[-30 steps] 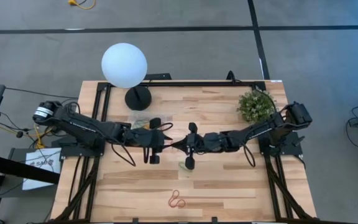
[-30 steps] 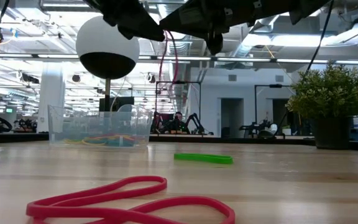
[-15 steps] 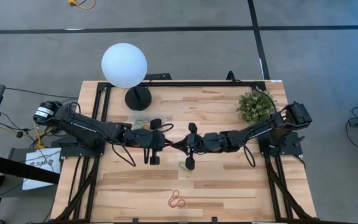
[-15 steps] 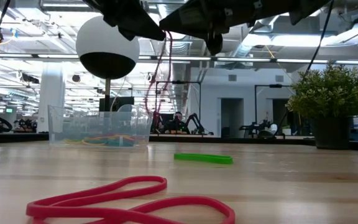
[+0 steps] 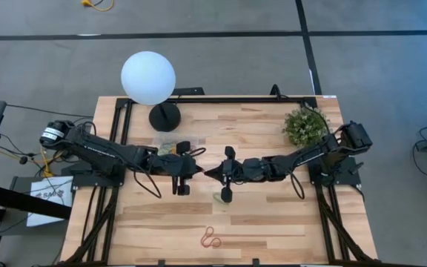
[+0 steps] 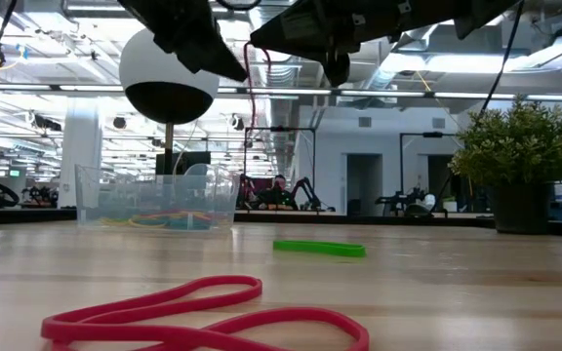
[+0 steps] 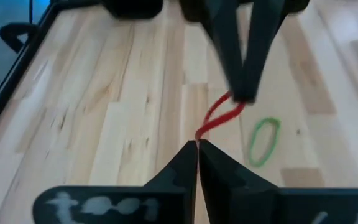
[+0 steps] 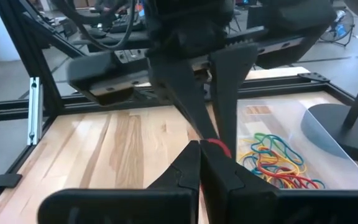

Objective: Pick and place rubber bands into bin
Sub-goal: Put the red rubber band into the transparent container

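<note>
Closed since a second ago: left end effector (image 5: 196, 169), now pinching one end of the red rubber band (image 7: 219, 116) high above the bench (image 5: 273, 215); right end effector (image 5: 212, 172) clamped on the other end. From low: thin, limp, stretchy loop; bin (image 6: 154, 200) beyond. From wrists: best gripped at an end.

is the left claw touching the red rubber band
Touching: in the left wrist view the left claw, shut, pinches one end of the red rubber band.
</note>
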`<state>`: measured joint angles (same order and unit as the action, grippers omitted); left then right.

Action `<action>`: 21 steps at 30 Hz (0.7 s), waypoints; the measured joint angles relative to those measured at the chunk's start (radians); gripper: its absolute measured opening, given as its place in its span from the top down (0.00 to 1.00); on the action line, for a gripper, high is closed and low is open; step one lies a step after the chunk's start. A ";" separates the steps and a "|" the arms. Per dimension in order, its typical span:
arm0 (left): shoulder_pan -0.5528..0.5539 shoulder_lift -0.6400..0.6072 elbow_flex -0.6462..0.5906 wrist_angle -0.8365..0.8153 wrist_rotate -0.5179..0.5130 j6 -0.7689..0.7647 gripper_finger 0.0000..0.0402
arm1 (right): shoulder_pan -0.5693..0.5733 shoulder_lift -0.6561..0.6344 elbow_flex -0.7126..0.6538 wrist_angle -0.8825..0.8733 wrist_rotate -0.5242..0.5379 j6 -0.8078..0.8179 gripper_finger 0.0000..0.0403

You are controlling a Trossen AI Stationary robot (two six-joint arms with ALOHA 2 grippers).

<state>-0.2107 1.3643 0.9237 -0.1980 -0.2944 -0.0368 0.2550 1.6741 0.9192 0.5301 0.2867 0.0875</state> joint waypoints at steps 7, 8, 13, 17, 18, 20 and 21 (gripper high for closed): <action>0.015 0.008 0.001 -0.022 0.000 0.077 0.96 | 0.000 0.000 0.000 0.000 0.003 0.000 1.00; 0.015 0.009 0.001 -0.026 0.000 0.085 0.95 | 0.000 0.000 0.000 0.000 0.003 0.000 1.00; 0.014 0.026 0.002 -0.032 0.000 0.102 0.84 | 0.000 0.000 0.001 -0.002 0.003 0.000 1.00; 0.014 0.029 0.002 -0.034 0.013 0.089 0.74 | -0.002 0.000 0.001 -0.007 0.003 -0.001 1.00; 0.014 0.029 0.002 -0.034 0.024 0.086 0.72 | -0.002 0.000 0.001 -0.010 0.003 -0.001 1.00; 0.013 0.029 0.002 -0.031 0.029 0.080 0.68 | -0.004 0.000 0.001 -0.017 0.003 -0.001 1.00; 0.013 0.029 0.002 -0.024 0.028 0.080 0.67 | -0.005 0.000 0.001 -0.020 0.003 -0.001 1.00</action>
<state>-0.1978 1.3933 0.9253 -0.2218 -0.2661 0.0437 0.2496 1.6737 0.9200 0.5096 0.2893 0.0868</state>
